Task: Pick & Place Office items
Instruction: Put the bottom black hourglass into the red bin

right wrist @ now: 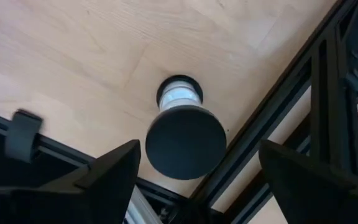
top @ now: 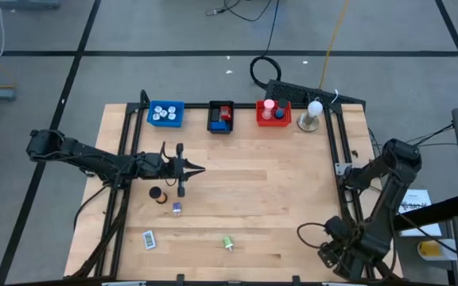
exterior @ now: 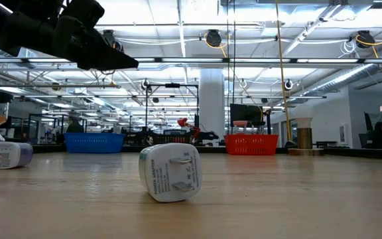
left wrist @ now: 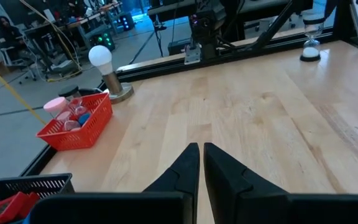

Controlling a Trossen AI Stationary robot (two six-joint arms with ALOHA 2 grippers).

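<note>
- Arms: two. The left gripper [left wrist: 199,149] hangs above the middle of the table [top: 277,199], left of centre, fingers pressed together with nothing between them.
- The right gripper [right wrist: 199,149] is at the near right corner, fingers spread wide and gripping nothing. It hangs directly over a black-capped hourglass [right wrist: 184,140] that stands upright on the wood between the fingers, clear of both.
- Loose office items on the open table, high view: four, all in the near left part.
  - One black cylinder [top: 157,193], nearest the left gripper.
  - One white plug adapter [top: 176,209], just nearer than the cylinder.
  - One white and teal flat piece [top: 149,238], further toward the near edge.
  - One green piece [top: 227,243], alone to the right of the flat piece.
- Trays: three in a row along the far edge.
  - The blue tray [top: 180,105] on the left holds white pieces whose count is unclear.
  - The black tray [top: 213,107] in the middle holds red and blue pieces.
  - The red tray [top: 259,119] on the right holds pink-topped pieces and a blue one.
- One white ball-topped stand [top: 312,115] is just right of the red tray.
- Writing: in the low view the adapter's face carries small printed lines and so does the green piece's white face. The green piece's print reads "POWER ADAPTER".
- Obstructions: black frame rails [top: 339,151] run along both table sides, and the hourglass stands close beside the right one.
</note>
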